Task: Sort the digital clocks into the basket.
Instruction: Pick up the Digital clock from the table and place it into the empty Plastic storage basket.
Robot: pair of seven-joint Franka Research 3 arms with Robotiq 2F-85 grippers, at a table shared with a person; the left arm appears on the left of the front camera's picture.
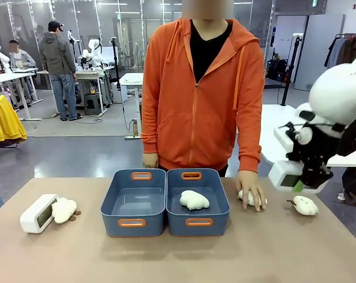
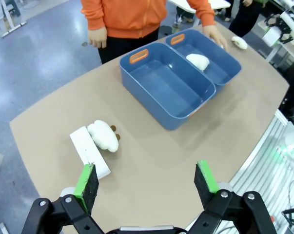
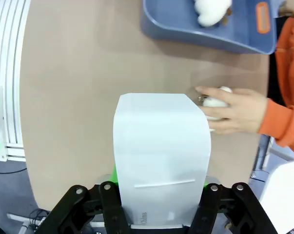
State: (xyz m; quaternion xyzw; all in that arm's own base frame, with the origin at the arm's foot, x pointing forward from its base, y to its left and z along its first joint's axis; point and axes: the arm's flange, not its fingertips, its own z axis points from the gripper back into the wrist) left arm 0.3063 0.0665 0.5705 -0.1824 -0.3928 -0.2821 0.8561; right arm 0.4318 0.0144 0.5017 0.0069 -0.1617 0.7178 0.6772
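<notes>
1. Clamped between the pads of the right gripper [image 1: 297, 178]: one clock [image 3: 161, 146], raised above the right end of the table [image 1: 178, 259], touching nothing else.
2. Spread wide and holding nothing: the left gripper [image 2: 147, 179], hovering over bare tabletop near the table's edge.
3. Lying at the table's left end, close to the edge: the second clock [image 1: 39, 213], with a plush [image 1: 64, 210] leaning against its right side.
4. Bare tabletop between that clock and the left bin [image 1: 133, 227], and a broad bare strip along the near edge in front of both bins.
5. Standing mid-table, touching side by side, long walls together: left bin and right bin [image 1: 198, 227].
6. Nothing inside the left bin; one plush toy [image 1: 194, 200] on the right bin's floor, clear of its walls.
7. Just right of the right bin: a person's hand [image 1: 250, 188] pressed over a third toy [image 1: 248, 199].
8. Farther right, near the table's right edge and apart from the hand: a fourth toy [image 1: 305, 205], below the held clock.
</notes>
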